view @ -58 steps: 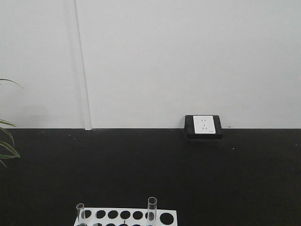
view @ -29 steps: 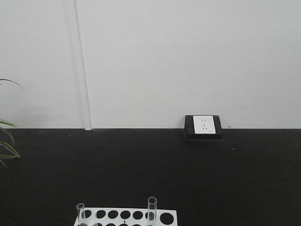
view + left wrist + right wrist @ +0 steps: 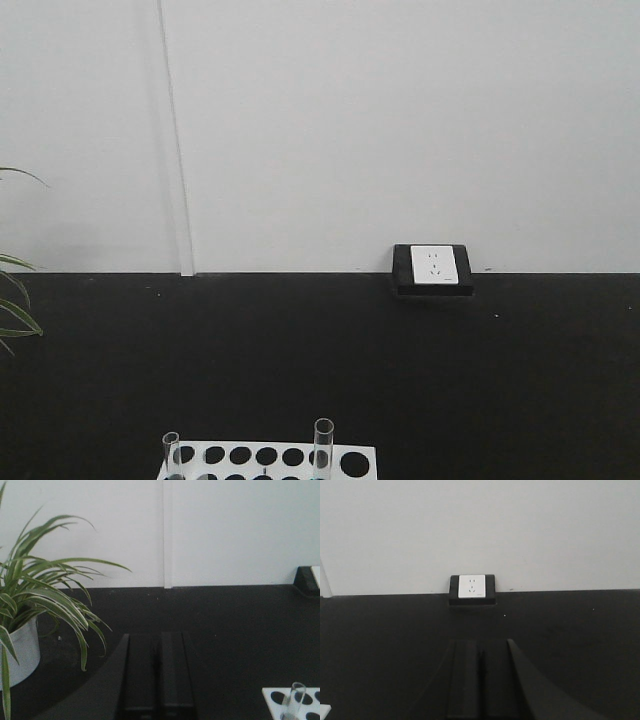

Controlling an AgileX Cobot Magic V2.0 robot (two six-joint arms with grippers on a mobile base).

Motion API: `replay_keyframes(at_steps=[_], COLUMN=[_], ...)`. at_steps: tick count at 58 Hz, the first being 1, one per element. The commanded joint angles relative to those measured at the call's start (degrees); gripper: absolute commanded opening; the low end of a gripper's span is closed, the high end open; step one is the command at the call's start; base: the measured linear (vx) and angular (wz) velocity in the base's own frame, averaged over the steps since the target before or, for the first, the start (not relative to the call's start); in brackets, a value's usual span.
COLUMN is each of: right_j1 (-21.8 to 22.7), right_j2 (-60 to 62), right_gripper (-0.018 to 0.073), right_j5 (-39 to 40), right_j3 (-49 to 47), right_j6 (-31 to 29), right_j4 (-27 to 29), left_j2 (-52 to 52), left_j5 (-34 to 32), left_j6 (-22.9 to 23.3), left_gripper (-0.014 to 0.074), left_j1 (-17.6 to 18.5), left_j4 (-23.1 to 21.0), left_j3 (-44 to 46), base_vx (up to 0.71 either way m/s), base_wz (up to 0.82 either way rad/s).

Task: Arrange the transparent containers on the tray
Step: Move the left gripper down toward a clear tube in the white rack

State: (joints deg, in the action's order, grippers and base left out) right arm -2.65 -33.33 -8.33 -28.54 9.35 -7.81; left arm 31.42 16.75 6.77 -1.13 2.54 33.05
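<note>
Clear tubes (image 3: pixel 295 700) stand upright in the rack (image 3: pixel 279 458), right of the nearer left claw (image 3: pixel 159 640). It and the right claw (image 3: pixel 480 647) are apart.

Matte black left gripper (image 3: pixel 159 642): two flat, straight-sided bar jaws with squared tips, a thin dark seam between them, plain smooth faces. A broad curved black piece sweeps off its left side down to the frame edge. Matte black right gripper (image 3: pixel 479 647): same pair of flat black bar jaws, squared tips. Here the curved black piece flares off the right side. Finer surface detail is too dark to tell.
</note>
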Motion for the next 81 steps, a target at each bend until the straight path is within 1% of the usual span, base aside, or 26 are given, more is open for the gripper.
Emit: replay_keyframes(at_steps=[1, 8, 13, 17, 20, 24, 30, 33, 37, 45, 51, 58, 67, 72, 78, 81], right_j1=[0.2, 0.2, 0.2, 0.2, 0.2, 0.2, 0.2, 0.2, 0.2, 0.2, 0.2, 0.2, 0.2, 0.2, 0.2, 0.2], right_j2=[-1.8, -3.1, -3.6, -4.0, -4.0, -4.0, -4.0, -4.0, -4.0, -4.0, -4.0, -4.0, -4.0, -4.0, -4.0, -4.0], right_gripper=[0.0057, 0.0135, 0.0205, 0.0277, 0.0326, 0.038, 0.0438, 0.0451, 0.0454, 0.0454, 0.0454, 0.0454, 0.0454, 0.0454, 0.0454, 0.0454], right_j5=[4.6, 4.6, 4.6, 4.6, 4.6, 4.6, 4.6, 4.6, 4.6, 4.6, 4.6, 4.6, 4.6, 4.6, 4.6, 4.5], right_j3=[-2.0, -2.0, -2.0, -2.0, -2.0, -2.0, -2.0, -2.0, -2.0, -2.0, -2.0, -2.0, -2.0, -2.0, -2.0, -2.0], right_j6=[-0.3, -0.3, -0.3, -0.3, -0.3, -0.3, -0.3, -0.3, -0.3, -0.3, -0.3, -0.3, -0.3, -0.3, -0.3, -0.3], right_j4=[0.3, 0.2, 0.2, 0.2, 0.2, 0.2, 0.2, 0.2, 0.2, 0.2, 0.2, 0.1, 0.1, 0.1, 0.1, 0.1], left_j2=[2.8, 5.6, 8.1, 9.7, 10.9, 12.8, 15.2, 16.5, 18.1, 20.9, 23.6, 27.8, 34.2, 37.4, 41.6, 43.6], left_j5=[-4.2, -4.2, -4.3, -6.0, -8.5, -13.4, -20.6, -24.2, -26.9, -29.5, -34.5, -40.3, -47.4, -51.8, -56.8, -58.9], left_j6=[0.0, 0.0, -0.6, -0.9, -0.9, -0.8, -0.6, -0.6, -0.5, -0.5, -0.5, -0.5, -0.5, -0.5, -0.5, -0.5], left_gripper=[0.0062, 0.0149, 0.0248, 0.033, 0.0391, 0.0468, 0.0531, 0.0542, 0.0541, 0.0536, 0.0533, 0.0534, 0.0534, 0.0534, 0.0534, 0.0534], left_j1=[-0.1, -0.1, -0.1, -0.1, -0.1, 0.0, 0.2, 0.9, 2.7, 7.7, 12.1, 15.8, 19.5, 21.0, 22.0, 22.3], left_j4=[-0.1, 0.0, 0.0, 0.0, 0.0, -0.1, -0.1, -0.1, 0.0, 0.0, 0.1, 0.4, 0.6, 2.2, 4.5, 4.4], left_j3=[1.9, 1.9, 1.7, 0.7, -0.9, -3.6, -8.4, -10.6, -12.8, -13.4, -13.4, -13.4, -13.4, -13.4, -13.4, -13.4], base_vx=[0.0, 0.0, 0.0, 0.0, 0.0, 0.0, 0.0, 0.0, 0.0, 0.0, 0.0, 0.0, 0.0, 0.0, 0.0, 0.0], base_wz=[0.0, 0.0, 0.0, 0.0, 0.0, 0.0, 0.0, 0.0, 0.0, 0.0, 0.0, 0.0, 0.0, 0.0, 0.0, 0.0])
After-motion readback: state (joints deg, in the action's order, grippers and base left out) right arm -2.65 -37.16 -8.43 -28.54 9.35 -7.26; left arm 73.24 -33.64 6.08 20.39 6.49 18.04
